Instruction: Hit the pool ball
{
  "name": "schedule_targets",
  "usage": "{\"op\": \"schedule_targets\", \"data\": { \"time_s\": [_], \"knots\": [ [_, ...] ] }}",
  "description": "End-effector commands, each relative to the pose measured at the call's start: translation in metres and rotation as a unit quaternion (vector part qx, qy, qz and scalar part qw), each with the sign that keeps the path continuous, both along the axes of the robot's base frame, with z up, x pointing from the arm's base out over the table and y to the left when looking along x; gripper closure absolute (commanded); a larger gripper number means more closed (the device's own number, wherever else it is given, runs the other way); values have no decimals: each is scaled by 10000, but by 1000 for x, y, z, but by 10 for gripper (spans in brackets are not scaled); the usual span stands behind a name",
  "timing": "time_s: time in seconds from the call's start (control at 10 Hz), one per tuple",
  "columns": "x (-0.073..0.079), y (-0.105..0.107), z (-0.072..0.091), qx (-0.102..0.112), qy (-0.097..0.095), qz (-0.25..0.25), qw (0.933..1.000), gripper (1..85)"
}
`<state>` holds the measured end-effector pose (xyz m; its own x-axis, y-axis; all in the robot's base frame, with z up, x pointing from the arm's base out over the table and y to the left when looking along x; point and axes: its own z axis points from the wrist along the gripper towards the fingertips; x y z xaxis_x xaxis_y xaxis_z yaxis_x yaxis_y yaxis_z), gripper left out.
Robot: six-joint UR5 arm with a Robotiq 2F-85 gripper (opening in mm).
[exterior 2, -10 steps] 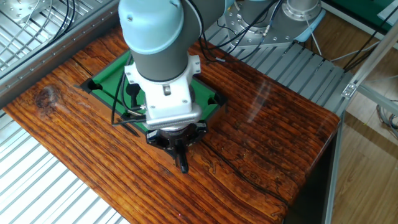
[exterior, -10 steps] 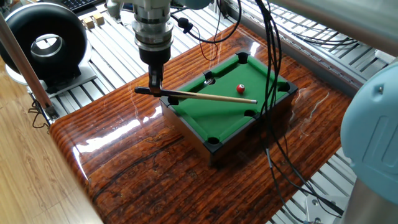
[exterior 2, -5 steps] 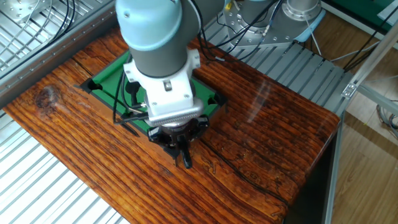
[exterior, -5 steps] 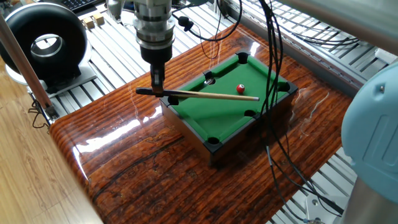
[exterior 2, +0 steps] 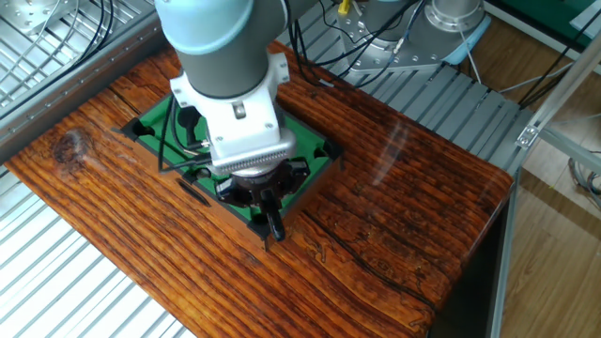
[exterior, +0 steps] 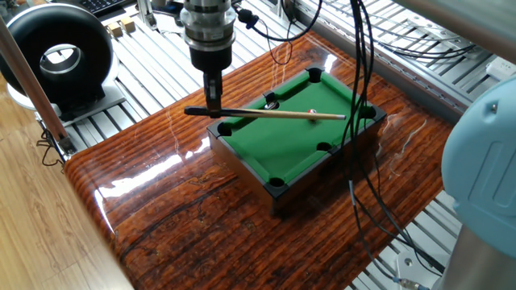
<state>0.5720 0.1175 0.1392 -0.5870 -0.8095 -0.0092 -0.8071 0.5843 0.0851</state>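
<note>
Since a second ago the gripper [exterior: 213, 98] and the cue [exterior: 266, 114] held in it are seen shifted toward the far end of the pool table [exterior: 266, 165], and the cue's tip still lies past the ball [exterior: 313, 112]. The gripper's fingers are closed narrowly on the dark butt end of the cue, just outside the table's near-left rim. The cue is held roughly level, stretched across the green felt from that rim toward the right side. The ball is seen as a small red spot on the felt in the far half of the table, right at the cue's shaft near the tip and partly covered by it; whether the two are touching cannot be told. Black cables [exterior: 360, 97] are hung across the right side of the table in front of the camera. The pool table is set on a glossy wooden tabletop [exterior: 185, 209]. In the other fixed view the arm's wrist [exterior 2: 230, 103] is seen over the pool table [exterior 2: 319, 155] and most of the felt is hidden by it; the gripper [exterior 2: 271, 220] is pointed down at the table's edge, and the ball is not seen there.
</note>
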Motion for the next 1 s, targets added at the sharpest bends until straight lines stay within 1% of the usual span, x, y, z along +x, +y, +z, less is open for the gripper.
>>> {"op": "schedule_targets", "data": {
  "time_s": [0.0,0.2,0.3,0.4,0.5,0.6,0.7,0.8,0.9],
  "knots": [
    [-2,-21,3,-323,53,156,9993,847],
    [-12,-19,4,-284,229,137,9992,847],
    [-14,-23,4,-358,268,159,9989,847],
    [-14,-22,4,-367,287,-47,9989,847],
    [-9,-17,4,-278,191,-184,9993,847],
    [-3,-7,3,-92,73,-202,9997,847],
    [-7,11,5,272,141,-2,9995,847],
    [-9,4,5,151,171,228,9995,847],
    [-11,-3,5,7,223,327,9992,847]
  ]
}}
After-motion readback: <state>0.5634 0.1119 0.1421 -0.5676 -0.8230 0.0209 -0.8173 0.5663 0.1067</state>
